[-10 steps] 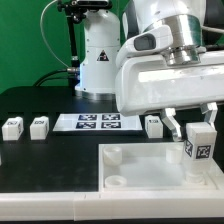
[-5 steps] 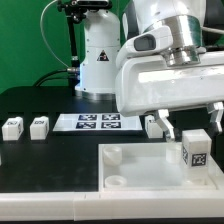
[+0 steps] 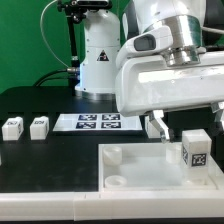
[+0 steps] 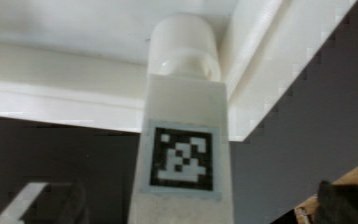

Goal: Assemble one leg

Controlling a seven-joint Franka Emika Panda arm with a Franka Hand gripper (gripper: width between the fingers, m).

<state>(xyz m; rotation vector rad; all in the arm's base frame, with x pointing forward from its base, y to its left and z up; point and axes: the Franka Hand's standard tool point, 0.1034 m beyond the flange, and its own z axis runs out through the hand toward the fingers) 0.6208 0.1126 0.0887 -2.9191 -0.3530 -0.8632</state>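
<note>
The gripper [image 3: 190, 128] stands open. Its two fingers [image 3: 161, 129] are spread wide, and the leg [image 3: 197, 148] sits between them untouched. In the wrist view dark gaps show on both sides of the leg [image 4: 181, 150], and each fingertip lies well off its flanks, so the gripper [image 4: 190, 198] has room on either side.

The leg stands upright with its tag facing the exterior camera. It is on the large white board [image 3: 140, 172], towards the near corner at the exterior view's right. From the wrist, its rounded end meets the board [image 4: 51, 75] just beside a raised edge. Whether it is seated in a socket cannot be told.

The finger on the exterior view's left hangs just in front of a loose leg [image 3: 153, 124], with little room between them. The board's near corner sockets [image 3: 116, 156] on the exterior view's left lie open and uncovered, well apart from the gripper.

Beyond the board's far edge, the marker board [image 3: 97, 122] lies flat on the black table [image 3: 45, 160]. Two more loose legs [image 3: 39, 125] stand side by side near the table's edge at the exterior view's left, with bare black surface in front of them.
</note>
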